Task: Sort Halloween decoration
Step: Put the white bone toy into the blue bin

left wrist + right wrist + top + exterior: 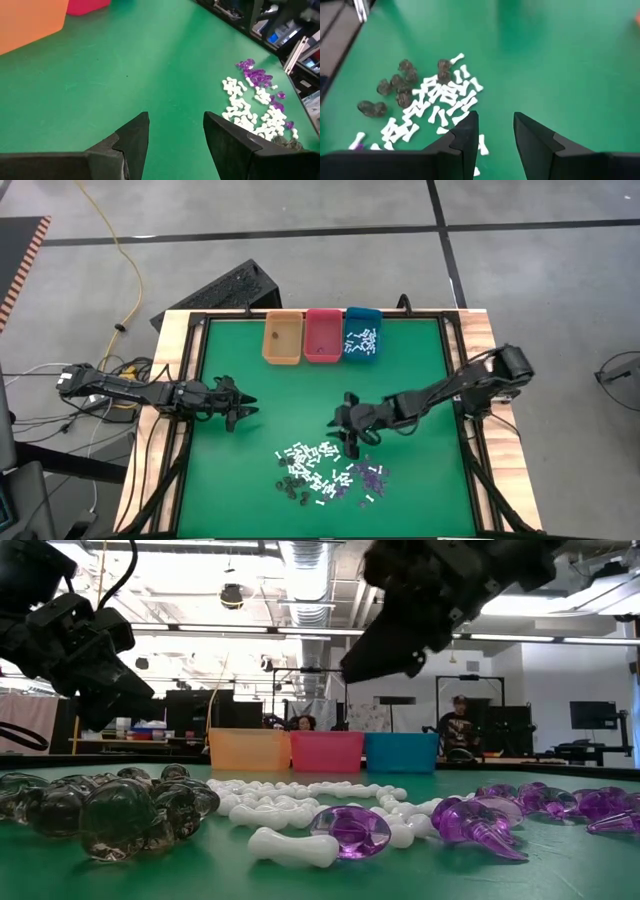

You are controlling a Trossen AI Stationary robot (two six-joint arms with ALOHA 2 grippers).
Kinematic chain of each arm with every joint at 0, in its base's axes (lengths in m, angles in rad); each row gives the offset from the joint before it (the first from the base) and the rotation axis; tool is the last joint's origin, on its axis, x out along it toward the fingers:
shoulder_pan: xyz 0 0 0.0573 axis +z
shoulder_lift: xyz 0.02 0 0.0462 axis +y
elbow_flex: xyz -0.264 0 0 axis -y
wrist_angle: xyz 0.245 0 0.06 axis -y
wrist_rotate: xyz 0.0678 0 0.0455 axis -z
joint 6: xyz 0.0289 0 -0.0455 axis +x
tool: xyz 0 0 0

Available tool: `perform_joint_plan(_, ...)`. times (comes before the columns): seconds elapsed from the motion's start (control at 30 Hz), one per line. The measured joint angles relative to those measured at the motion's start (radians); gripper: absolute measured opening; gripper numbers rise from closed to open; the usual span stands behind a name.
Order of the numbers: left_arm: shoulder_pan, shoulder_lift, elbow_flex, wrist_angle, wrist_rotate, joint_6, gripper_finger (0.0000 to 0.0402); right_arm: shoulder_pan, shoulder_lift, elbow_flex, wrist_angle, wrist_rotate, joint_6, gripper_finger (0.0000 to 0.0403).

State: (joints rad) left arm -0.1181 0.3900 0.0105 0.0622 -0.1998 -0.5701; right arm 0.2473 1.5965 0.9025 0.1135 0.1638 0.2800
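Observation:
The Halloween decoration lies in a loose pile (325, 475) on the green mat near the front edge: white bone-shaped sticks (445, 100), dark pieces (395, 90) and purple bits (255, 75). My right gripper (345, 425) hangs open just behind the pile, above the mat, with nothing between its fingers (495, 135). My left gripper (240, 412) waits open at the mat's left side, pointing toward the pile (175, 135). In the low view the white sticks (300, 810) rest on the mat between the dark pieces (120, 810) and the purple bits (350, 830).
Three bins stand in a row at the mat's far edge: orange (283, 338), pink (323, 335) and teal (362, 333), the teal one holding several white pieces. A dark frame borders the mat. Bare green mat (300, 395) lies between the bins and the pile.

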Motion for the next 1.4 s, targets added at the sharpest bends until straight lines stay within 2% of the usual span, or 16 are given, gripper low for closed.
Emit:
perform_joint_plan(0.2,0.000,0.006,0.000,-0.002,0.001,-0.001,0.0179,0.009,0.158,0.136,-0.065,-0.001,-0.052,0.0153)
perform_joint_plan(0.4,0.000,0.007,0.000,-0.004,0.004,0.000,0.0179,0.008,0.259,0.213,-0.196,-0.034,-0.052,0.0153)
perform_joint_plan(0.53,0.000,0.007,0.000,-0.009,0.004,0.000,0.0179,0.014,0.292,0.217,-0.223,-0.065,-0.051,0.0153)
perform_joint_plan(0.97,0.000,0.007,0.000,-0.011,0.003,0.004,0.0179,0.010,0.308,0.218,-0.259,-0.037,-0.042,0.0149)
perform_joint_plan(1.13,0.000,0.008,0.000,-0.011,0.002,0.008,0.0179,0.005,0.308,0.218,-0.259,-0.034,-0.042,0.0123)
perform_joint_plan(1.4,0.000,0.008,0.000,-0.012,0.002,0.009,0.0179,0.005,0.308,0.218,-0.259,-0.030,-0.043,0.0060)
